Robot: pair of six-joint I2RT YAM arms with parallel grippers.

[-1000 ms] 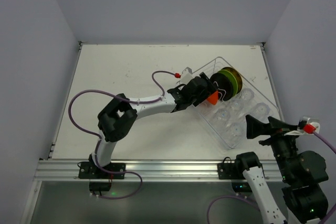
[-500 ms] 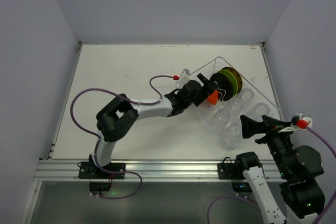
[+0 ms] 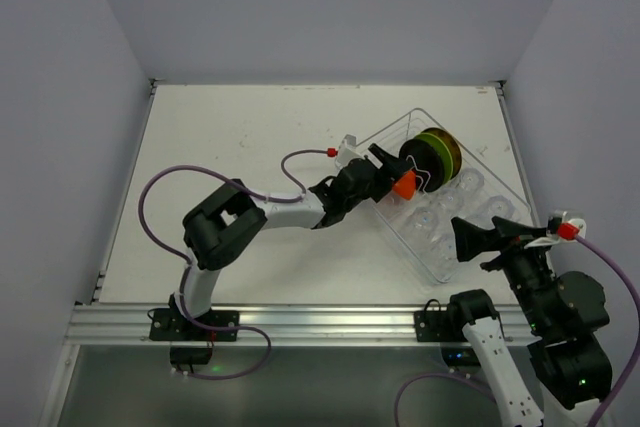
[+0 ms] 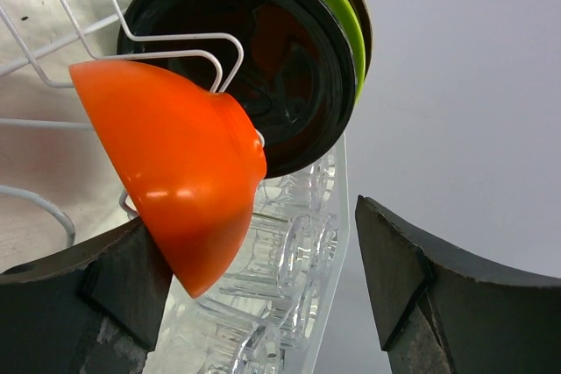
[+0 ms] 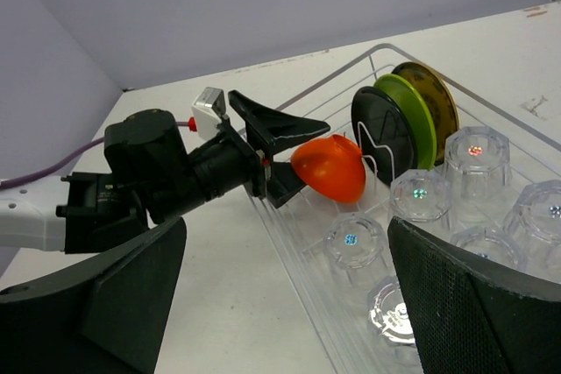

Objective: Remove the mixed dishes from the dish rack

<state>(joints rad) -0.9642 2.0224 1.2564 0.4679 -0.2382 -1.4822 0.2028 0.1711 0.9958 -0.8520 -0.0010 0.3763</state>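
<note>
The left gripper [image 3: 391, 173] has its fingers spread, not clamped. The orange bowl [image 4: 175, 164] sits between them, one finger right at its side and the other well apart. The bowl leans tilted in the wire holder [image 4: 175, 37], with the black plate [image 4: 289, 76] just beyond it. The likely trouble is that the smooth round wall slips out of a squeeze, or that the rim snags the wire on lifting and drags the plates or the rack [image 3: 425, 115]. The left arm stretches low towards the rack, one finger above the other. The right gripper [image 5: 287, 243], fingers wide and empty, hovers short of the cups [image 5: 419, 192], pointed at them
</note>
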